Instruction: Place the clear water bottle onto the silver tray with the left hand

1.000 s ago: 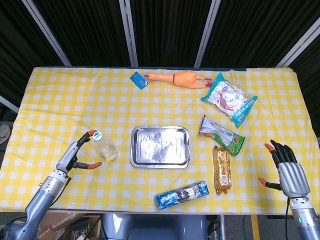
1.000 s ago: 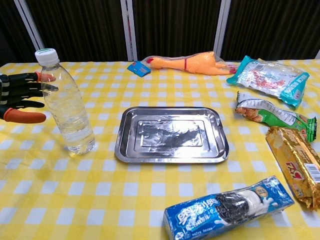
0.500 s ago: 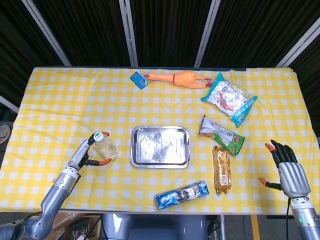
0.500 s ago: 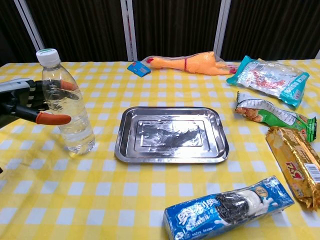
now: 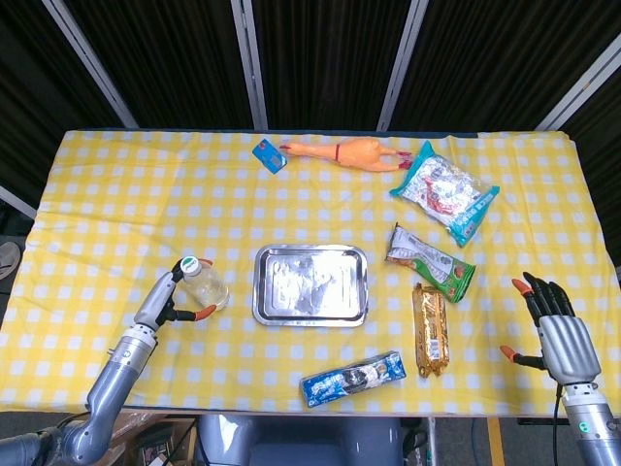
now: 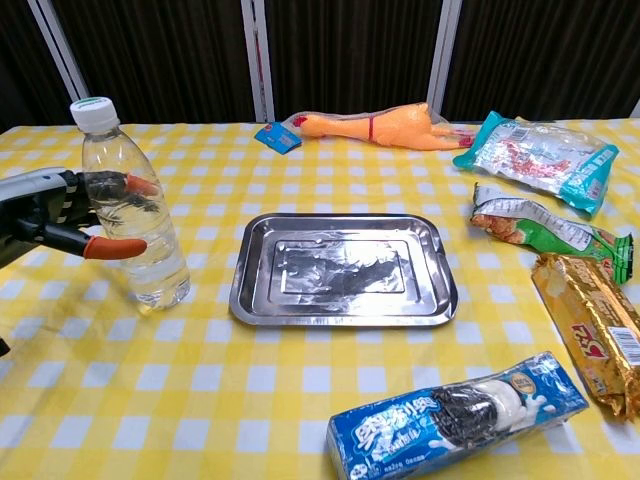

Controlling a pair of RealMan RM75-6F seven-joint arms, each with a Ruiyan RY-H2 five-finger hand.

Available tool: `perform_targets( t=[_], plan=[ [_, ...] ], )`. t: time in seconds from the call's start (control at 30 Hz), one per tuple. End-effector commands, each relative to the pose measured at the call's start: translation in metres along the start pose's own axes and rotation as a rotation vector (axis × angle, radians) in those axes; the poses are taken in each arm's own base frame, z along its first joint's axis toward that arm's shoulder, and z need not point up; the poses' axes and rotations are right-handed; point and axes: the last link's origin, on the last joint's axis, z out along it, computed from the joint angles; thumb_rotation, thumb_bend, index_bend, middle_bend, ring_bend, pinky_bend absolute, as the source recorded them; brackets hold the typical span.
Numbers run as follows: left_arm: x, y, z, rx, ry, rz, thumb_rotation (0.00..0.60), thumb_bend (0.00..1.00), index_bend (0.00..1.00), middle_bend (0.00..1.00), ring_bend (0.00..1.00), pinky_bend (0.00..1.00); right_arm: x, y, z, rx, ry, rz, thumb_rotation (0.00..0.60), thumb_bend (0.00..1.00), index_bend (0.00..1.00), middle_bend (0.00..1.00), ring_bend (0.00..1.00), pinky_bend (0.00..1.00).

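Note:
The clear water bottle [image 6: 135,215] with a white cap stands upright on the yellow checked cloth, left of the silver tray [image 6: 343,308]. The head view shows the bottle [image 5: 206,287] and the tray [image 5: 310,316] side by side in the same way. My left hand [image 6: 60,212] reaches around the bottle from the left, thumb in front and fingers behind, seen through the plastic. I see no firm grip. In the head view the left hand [image 5: 173,296] brackets the bottle. My right hand [image 5: 555,325] hovers open at the table's right front edge, holding nothing.
A blue cookie pack [image 6: 458,415] lies in front of the tray. A gold pack [image 6: 590,330], a green snack bag [image 6: 545,232] and a teal bag [image 6: 538,150] sit to the right. A rubber chicken [image 6: 375,125] and a small blue card [image 6: 276,137] lie at the back.
My left hand moved right from beside the bottle until its thumb and fingers bracket it, then sank slightly. The bottle still stands in place. The right hand stayed put.

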Motion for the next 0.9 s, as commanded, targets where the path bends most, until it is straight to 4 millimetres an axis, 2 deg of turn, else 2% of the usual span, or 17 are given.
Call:
perform_targets(
  t=[0.03, 0.1, 0.2, 0.27, 0.37, 0.47, 0.63, 0.77, 0.9],
  plan=[
    [-0.002, -0.002, 0.001, 0.008, 0.002, 0.004, 0.6, 0.28, 0.24, 0.22, 0.0, 0.08, 0.0, 0.0, 0.0, -0.001, -0.001, 0.001, 0.6, 0.05, 0.11, 0.0, 0.04, 0.0],
    [-0.001, -0.004, 0.002, 0.013, 0.015, 0.002, 0.6, 0.31, 0.26, 0.26, 0.0, 0.08, 0.0, 0.001, 0.0, -0.002, -0.002, 0.003, 0.6, 0.05, 0.11, 0.0, 0.04, 0.0],
    [-0.001, -0.004, 0.004, 0.006, 0.047, -0.013, 0.6, 0.39, 0.34, 0.38, 0.01, 0.09, 0.001, 0.001, 0.0, -0.005, -0.007, 0.003, 0.6, 0.05, 0.11, 0.0, 0.04, 0.0],
    [0.001, -0.003, 0.004, -0.006, 0.077, -0.019, 0.6, 0.43, 0.43, 0.47, 0.05, 0.12, 0.001, 0.001, 0.0, -0.005, -0.005, 0.005, 0.6, 0.05, 0.11, 0.0, 0.04, 0.0],
    [0.004, -0.001, 0.005, -0.02, 0.122, -0.035, 0.6, 0.47, 0.52, 0.54, 0.11, 0.15, 0.002, 0.001, 0.0, -0.003, -0.002, 0.006, 0.6, 0.05, 0.11, 0.0, 0.04, 0.0],
    [0.007, 0.001, 0.004, -0.025, 0.153, -0.046, 0.6, 0.49, 0.56, 0.57, 0.13, 0.16, 0.002, 0.001, -0.001, -0.002, -0.001, 0.007, 0.6, 0.05, 0.11, 0.0, 0.04, 0.0],
    [0.011, 0.004, 0.001, -0.027, 0.168, -0.05, 0.6, 0.49, 0.56, 0.57, 0.13, 0.16, 0.002, 0.001, -0.001, -0.002, -0.003, 0.005, 0.6, 0.05, 0.11, 0.0, 0.04, 0.0],
    [0.01, 0.021, 0.003, -0.047, 0.126, -0.075, 0.6, 0.48, 0.55, 0.57, 0.13, 0.16, 0.0, 0.0, -0.001, 0.001, -0.007, 0.003, 0.6, 0.05, 0.11, 0.0, 0.04, 0.0],
    [0.006, 0.05, 0.011, -0.077, 0.045, -0.105, 0.6, 0.48, 0.55, 0.56, 0.13, 0.17, 0.0, 0.001, 0.0, -0.004, -0.01, 0.0, 0.6, 0.05, 0.11, 0.0, 0.04, 0.0]
  ],
)
